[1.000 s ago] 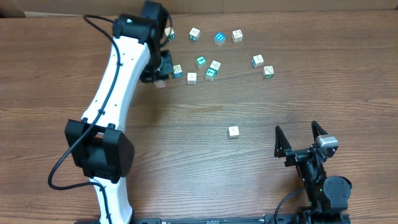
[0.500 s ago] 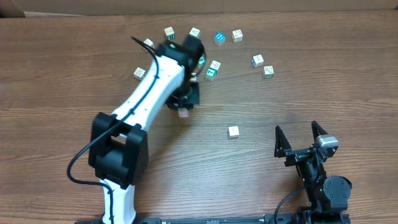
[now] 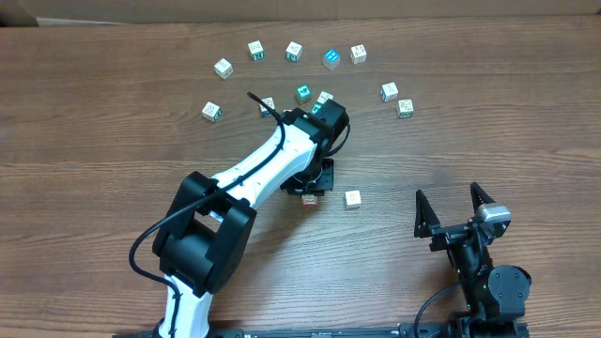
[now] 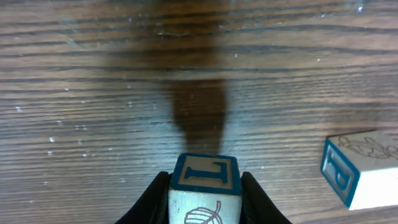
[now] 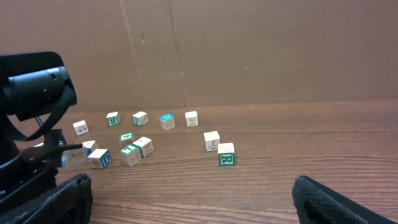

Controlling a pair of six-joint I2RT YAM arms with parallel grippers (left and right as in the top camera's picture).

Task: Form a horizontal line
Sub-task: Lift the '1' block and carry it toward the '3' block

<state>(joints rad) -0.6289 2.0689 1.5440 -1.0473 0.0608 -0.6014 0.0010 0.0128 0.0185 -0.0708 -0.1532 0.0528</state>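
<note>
The left claw (image 4: 205, 194) pinches a blue-edged wooden letter cube (image 4: 205, 177) over the brown wooden desk (image 4: 93, 93), while the right claw (image 3: 447, 202) gapes wide, empty.

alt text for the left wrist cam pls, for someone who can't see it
The left gripper is shut on a small block, blue-framed letter on top and a leaf drawing on its near face, above a brown wooden table. A second block with a blue letter face lies apart at the right edge.
</note>
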